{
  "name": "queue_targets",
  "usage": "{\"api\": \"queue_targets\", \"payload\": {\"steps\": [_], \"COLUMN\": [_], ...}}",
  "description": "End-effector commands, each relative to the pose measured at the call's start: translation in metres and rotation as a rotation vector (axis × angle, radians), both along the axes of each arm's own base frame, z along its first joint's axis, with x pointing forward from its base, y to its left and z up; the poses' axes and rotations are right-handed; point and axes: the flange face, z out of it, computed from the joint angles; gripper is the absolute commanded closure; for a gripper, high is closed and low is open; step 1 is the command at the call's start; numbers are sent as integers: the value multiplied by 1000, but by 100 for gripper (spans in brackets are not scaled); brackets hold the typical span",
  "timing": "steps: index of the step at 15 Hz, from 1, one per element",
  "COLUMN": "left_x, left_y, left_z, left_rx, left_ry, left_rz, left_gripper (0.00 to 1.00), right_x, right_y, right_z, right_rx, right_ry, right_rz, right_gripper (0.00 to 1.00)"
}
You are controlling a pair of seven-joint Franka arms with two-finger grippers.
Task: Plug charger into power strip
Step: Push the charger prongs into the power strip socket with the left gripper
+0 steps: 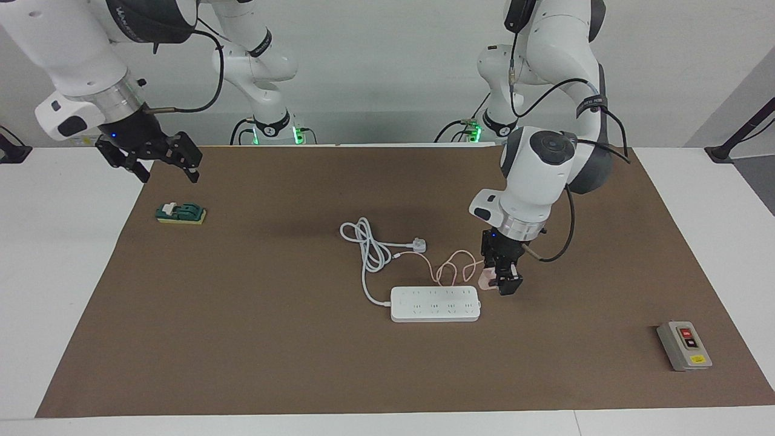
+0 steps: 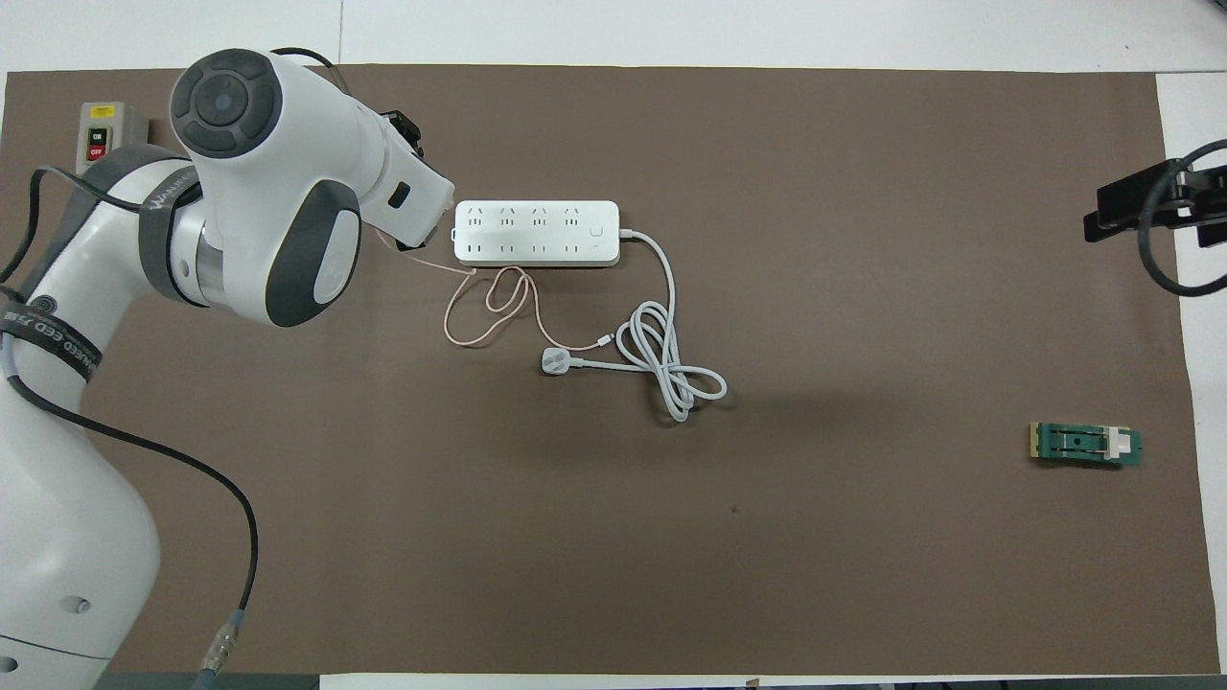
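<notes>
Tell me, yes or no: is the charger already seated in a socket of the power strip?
No, the left hand holds the charger just off the power strip's end, not in any socket.

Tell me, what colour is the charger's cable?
Pale pink-orange cable, clearest in the overhead view.
</notes>
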Motion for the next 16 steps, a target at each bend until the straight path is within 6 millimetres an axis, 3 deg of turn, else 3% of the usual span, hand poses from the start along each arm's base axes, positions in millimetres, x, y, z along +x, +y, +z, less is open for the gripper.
{"api": "queue_targets", "payload": {"steps": [1,3,5,9,16], "left_x": [-14,-21,-28,-31,-27], "left_y": [-4,-12,-20,-27,-31], "left_z": [-18,-32,-51,-54,-68], "left_rx": [39,46,48,93,151], "left_ry": [-4,-13,-15,-32,-51], "left_rz": [-46,-68,-88,-129,-150], "left_gripper": [96,96,98,100,100], "right_x": [-47,-63,-66,-69,-62], "right_y": [-3,0,0,0,0], "right_z": [4,-5,-14,-24,-17], "right_rx": [-17,-14,-12,-27,-96], "right_ry": [16,35,54,72,38], "right_rz": [28,31,33,36,39], "right_gripper": [0,0,0,0,0]}}
